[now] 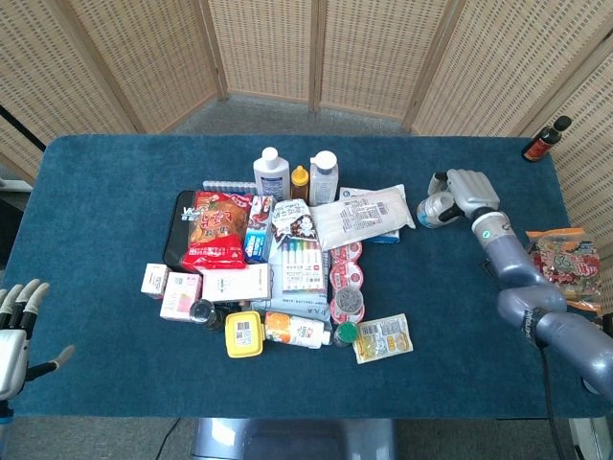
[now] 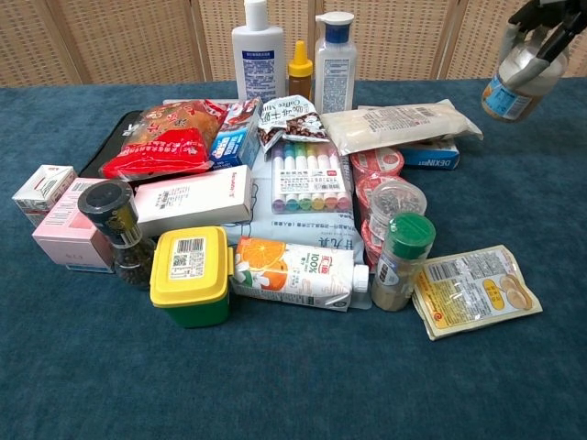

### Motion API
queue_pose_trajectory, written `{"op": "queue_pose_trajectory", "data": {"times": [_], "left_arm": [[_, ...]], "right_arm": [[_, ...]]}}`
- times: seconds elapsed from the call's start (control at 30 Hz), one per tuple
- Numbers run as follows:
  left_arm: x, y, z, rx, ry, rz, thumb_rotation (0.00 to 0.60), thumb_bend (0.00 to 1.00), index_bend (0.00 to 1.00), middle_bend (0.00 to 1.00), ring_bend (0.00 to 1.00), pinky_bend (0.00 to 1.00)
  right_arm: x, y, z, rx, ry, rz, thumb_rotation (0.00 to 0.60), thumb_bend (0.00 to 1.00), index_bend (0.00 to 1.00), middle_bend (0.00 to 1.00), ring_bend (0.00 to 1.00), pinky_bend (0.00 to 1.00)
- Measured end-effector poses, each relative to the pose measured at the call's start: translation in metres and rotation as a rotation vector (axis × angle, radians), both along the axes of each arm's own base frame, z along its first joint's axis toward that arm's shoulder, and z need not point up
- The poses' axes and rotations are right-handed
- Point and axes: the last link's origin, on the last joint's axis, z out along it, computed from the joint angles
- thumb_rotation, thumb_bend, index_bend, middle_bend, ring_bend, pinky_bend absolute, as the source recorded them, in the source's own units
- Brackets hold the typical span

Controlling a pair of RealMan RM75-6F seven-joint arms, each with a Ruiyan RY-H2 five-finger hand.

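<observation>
My right hand (image 1: 469, 191) grips a small clear jar with a blue label (image 1: 436, 208) (image 2: 515, 81) and holds it tilted in the air, off the blue table (image 1: 115, 182), right of the pile. Only its fingers (image 2: 548, 35) show in the chest view, wrapped over the jar's top. My left hand (image 1: 19, 331) hangs at the table's front left corner with fingers spread, holding nothing. It is out of the chest view.
A pile of goods covers the table's middle: white bottles (image 1: 271, 172), a red snack bag (image 1: 216, 228), a marker set (image 1: 297, 264), a yellow-lidded box (image 2: 191, 270), a juice carton (image 2: 293, 272), a green-capped shaker (image 2: 400, 258). A snack packet (image 1: 560, 264) and a dark bottle (image 1: 545, 139) lie at the right edge.
</observation>
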Motion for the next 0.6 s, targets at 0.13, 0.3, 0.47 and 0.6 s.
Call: {"op": "queue_pose_trajectory", "data": {"times": [0.13,0.3,0.47,0.6], "left_arm": [[0.000,0.002,-0.001,-0.003,-0.005,-0.006,0.546,0.15,0.08,0.00,0.00,0.00],[-0.001,0.004,-0.002,-0.006,-0.010,-0.011,0.546,0.15,0.08,0.00,0.00,0.00],[-0.001,0.007,-0.004,-0.011,-0.013,-0.018,0.547,0.15,0.08,0.00,0.00,0.00],[-0.001,0.007,-0.005,-0.015,-0.013,-0.018,0.548,0.15,0.08,0.00,0.00,0.00]], "right_arm": [[0.016,0.009,0.023,-0.027,-0.043,0.031,0.600,0.16,0.55,0.88,0.97,0.61],[0.040,0.022,0.054,-0.074,-0.090,0.066,0.600,0.16,0.55,0.88,0.97,0.61],[0.061,0.035,0.082,-0.120,-0.115,0.098,0.600,0.16,0.55,0.88,0.98,0.61],[0.071,0.044,0.095,-0.148,-0.118,0.114,0.600,0.16,0.55,0.88,0.98,0.61]]}}
